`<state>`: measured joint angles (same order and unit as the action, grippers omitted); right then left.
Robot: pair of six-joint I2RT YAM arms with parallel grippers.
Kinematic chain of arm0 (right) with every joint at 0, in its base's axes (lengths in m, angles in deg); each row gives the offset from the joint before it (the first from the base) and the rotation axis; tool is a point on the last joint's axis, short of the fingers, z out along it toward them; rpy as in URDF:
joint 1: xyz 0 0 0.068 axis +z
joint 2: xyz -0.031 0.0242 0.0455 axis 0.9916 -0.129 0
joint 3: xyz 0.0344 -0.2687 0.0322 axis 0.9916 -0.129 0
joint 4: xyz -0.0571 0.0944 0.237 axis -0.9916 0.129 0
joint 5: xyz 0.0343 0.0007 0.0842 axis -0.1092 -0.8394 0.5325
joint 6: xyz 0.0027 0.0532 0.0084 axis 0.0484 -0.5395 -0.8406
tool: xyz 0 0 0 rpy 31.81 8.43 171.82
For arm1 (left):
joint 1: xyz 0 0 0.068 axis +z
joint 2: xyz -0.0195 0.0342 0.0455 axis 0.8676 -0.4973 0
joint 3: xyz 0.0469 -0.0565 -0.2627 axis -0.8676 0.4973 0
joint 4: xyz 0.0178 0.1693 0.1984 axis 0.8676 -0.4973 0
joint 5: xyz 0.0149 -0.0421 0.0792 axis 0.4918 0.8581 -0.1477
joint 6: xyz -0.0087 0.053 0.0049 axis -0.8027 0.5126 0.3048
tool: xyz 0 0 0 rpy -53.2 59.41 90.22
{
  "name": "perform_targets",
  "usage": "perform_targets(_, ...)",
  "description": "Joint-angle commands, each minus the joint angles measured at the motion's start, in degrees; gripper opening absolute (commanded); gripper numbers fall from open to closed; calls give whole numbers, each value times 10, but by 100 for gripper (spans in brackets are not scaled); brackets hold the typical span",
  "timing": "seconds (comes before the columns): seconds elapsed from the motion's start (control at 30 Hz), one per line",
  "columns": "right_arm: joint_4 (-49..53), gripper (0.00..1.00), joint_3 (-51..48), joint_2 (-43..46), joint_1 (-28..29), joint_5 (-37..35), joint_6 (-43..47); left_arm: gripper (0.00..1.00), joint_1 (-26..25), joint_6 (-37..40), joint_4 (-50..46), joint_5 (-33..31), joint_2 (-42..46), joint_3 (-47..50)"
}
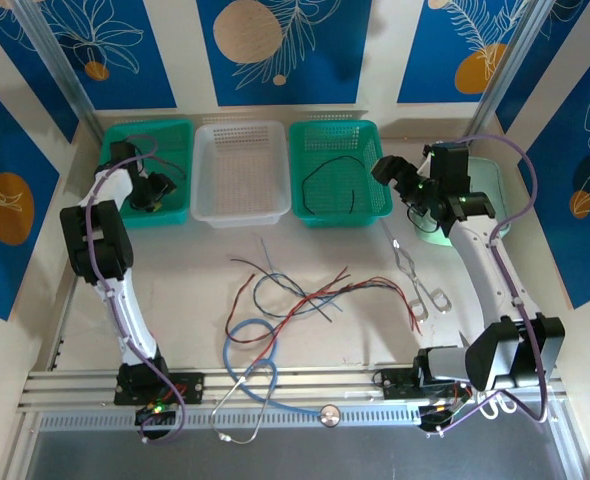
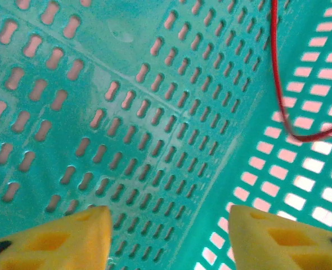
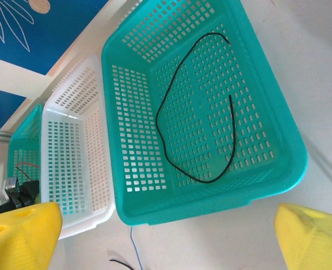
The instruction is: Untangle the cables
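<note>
Lifting the left gripper (image 2: 169, 225), parted and apparently empty, straight up avoids snagging the thin red wire (image 2: 276, 84) in the teal slotted plastic basket (image 2: 126, 112); right gripper (image 3: 167, 225) stands wide.

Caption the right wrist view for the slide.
Open right tool facing a teal basket with one loose black cable inside.
</note>
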<state>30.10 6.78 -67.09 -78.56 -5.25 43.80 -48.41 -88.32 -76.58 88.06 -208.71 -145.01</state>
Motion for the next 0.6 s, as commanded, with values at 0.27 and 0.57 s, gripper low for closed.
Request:
perform_targets(0.27,87,96,-92,121,18,-33,-21,72,-16,150,-69,-169,184,-35)
perform_targets(0.57,256,94,-134,127,142,-174,-150,72,-133,223,-85,-73,380,101)
